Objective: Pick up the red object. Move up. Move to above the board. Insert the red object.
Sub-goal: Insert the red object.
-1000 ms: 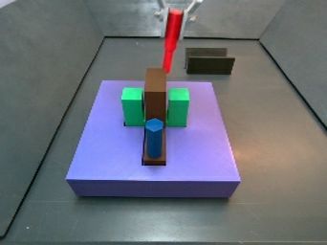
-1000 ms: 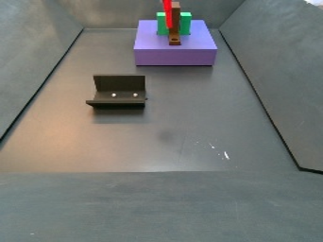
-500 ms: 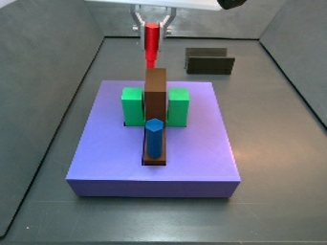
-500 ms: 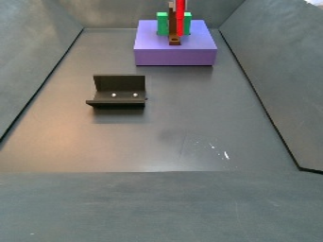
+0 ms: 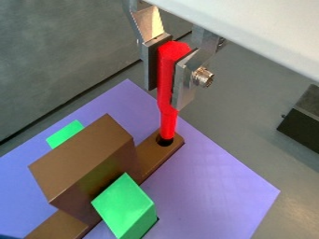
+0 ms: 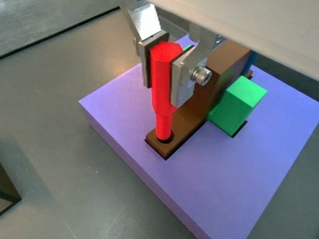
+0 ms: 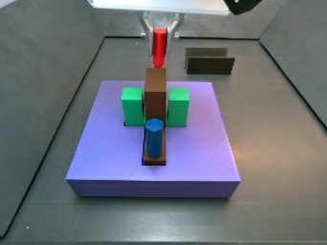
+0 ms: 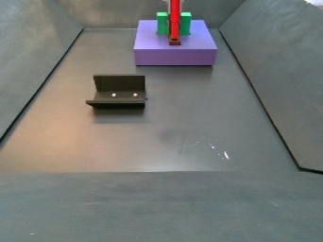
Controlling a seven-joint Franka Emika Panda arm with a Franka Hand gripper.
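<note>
My gripper (image 5: 169, 65) is shut on the red object (image 5: 166, 103), a thin red peg held upright. Its lower tip sits in a hole at the end of the brown board (image 5: 88, 168). Both wrist views show this; in a wrist view the gripper (image 6: 166, 67) grips the peg (image 6: 162, 98) over the board (image 6: 189, 126). In a side view the gripper (image 7: 160, 27) holds the peg (image 7: 160, 48) at the far end of the board (image 7: 156, 91). It also shows in a side view (image 8: 175, 24).
The board lies on a purple slab (image 7: 192, 144) between green blocks (image 7: 133, 105). A blue peg (image 7: 153, 139) stands in the board's near end. The dark fixture (image 8: 119, 91) stands on the floor apart from the slab. Grey walls surround the floor.
My gripper has moved sideways over the board's far end and come down with the red peg. The peg's tip now meets the board's hole.
</note>
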